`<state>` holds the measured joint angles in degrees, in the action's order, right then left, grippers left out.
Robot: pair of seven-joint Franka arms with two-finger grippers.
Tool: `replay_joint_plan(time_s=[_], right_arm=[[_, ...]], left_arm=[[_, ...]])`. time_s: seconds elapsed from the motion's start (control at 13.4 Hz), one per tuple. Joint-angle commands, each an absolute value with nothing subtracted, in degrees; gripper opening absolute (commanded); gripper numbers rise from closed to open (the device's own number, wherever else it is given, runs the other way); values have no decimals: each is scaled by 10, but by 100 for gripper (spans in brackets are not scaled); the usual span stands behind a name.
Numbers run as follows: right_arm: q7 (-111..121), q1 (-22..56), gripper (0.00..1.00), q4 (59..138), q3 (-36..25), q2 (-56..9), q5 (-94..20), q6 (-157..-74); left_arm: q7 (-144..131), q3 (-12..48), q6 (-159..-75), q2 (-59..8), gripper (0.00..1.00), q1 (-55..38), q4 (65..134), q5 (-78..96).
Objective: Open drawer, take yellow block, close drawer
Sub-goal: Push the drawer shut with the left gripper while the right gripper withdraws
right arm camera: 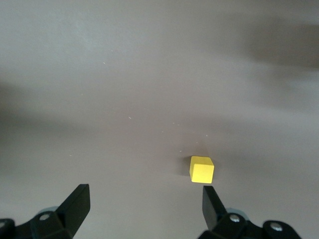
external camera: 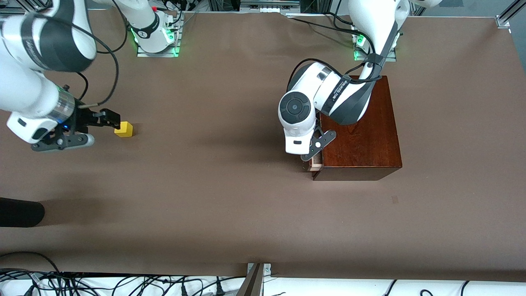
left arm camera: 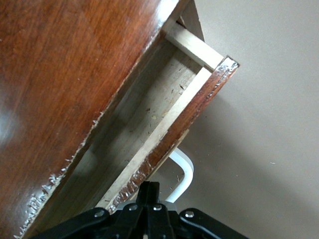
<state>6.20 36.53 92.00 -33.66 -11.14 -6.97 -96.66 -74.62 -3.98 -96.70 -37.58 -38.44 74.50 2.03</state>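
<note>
The drawer (external camera: 316, 163) sticks a little way out of the dark mahogany box (external camera: 363, 135), toward the right arm's end of the table. The left wrist view shows its pale tray (left arm camera: 149, 107) with nothing in it, its reddish front (left arm camera: 197, 107) and its white handle (left arm camera: 182, 172). My left gripper (left arm camera: 148, 190) is shut and empty, right at the drawer front's top edge beside the handle. The yellow block (external camera: 124, 129) lies on the table at the right arm's end. My right gripper (external camera: 107, 120) is open high above the table, with the block (right arm camera: 201, 169) well below it, outside the jaws.
A black rounded object (external camera: 20, 211) juts in at the table's edge at the right arm's end, nearer to the front camera. Cables (external camera: 82, 283) hang along the front edge. The brown table (external camera: 213, 185) is bare between block and box.
</note>
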Motion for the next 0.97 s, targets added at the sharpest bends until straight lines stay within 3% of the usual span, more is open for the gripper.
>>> replay_joint_plan(time_s=[0.0, 0.22, 0.9], right_arm=[[38, 310, 100, 924, -284, -81, -55, -961], [5, 232, 100, 926, -204, -53, -31, -959], [-95, 81, 100, 955, -81, 12, -18, -956]], left_arm=[[-732, -41, -965, -356, 0, -376, 773, 2], [-708, -41, -962, -356, 0, -360, 779, -15], [-690, -41, -962, -356, 0, -351, 779, -15]])
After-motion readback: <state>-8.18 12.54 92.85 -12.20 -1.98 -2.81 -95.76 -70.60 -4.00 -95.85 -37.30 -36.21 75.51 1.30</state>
